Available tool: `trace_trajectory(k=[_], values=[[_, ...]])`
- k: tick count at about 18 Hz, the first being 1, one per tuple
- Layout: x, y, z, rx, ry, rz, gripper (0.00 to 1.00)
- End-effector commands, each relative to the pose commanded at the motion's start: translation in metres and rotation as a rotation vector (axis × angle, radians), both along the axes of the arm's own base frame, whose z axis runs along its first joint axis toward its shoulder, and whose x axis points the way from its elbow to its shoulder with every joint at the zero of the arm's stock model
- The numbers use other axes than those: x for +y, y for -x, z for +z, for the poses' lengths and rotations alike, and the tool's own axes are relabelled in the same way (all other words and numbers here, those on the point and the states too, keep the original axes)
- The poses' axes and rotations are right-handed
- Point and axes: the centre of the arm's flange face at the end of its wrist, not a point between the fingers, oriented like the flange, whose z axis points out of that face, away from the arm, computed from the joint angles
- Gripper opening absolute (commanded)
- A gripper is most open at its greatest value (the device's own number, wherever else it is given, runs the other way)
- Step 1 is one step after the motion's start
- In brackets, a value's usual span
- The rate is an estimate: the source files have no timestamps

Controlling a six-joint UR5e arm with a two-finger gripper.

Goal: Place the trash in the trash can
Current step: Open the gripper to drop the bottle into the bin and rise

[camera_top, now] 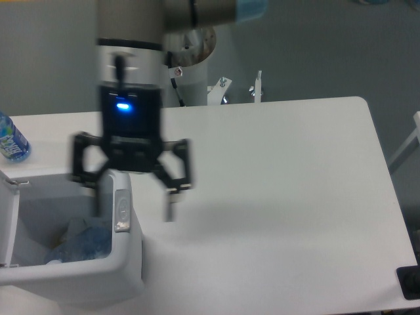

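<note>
Camera view: a white bench carries the bin at its near left. The hand, blurred, hangs spread and empty over the bin's right rim. The bottle lies inside the bin; the paper cannot be made out. The bottle looks light, thin-walled, crushable and slick, so its firmer neck would probably grip best. A small labelled bottle stands far left.

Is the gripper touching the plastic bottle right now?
Apart: the camera view shows the gripper, jaws spread empty, above the trash can rim; the plastic bottle lies inside.
</note>
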Motion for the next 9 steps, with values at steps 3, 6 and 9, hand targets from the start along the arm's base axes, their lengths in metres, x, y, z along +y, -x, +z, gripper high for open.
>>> trace_trajectory(k=[3, 6, 9], values=[[-0.024, 0.014, -0.018, 0.085, 0.239, -0.075, 1.0], [-0.071, 0.039, -0.024, 0.043, 0.433, -0.134, 1.0], [-0.106, 0.053, -0.011, 0.032, 0.511, -0.197, 1.0]])
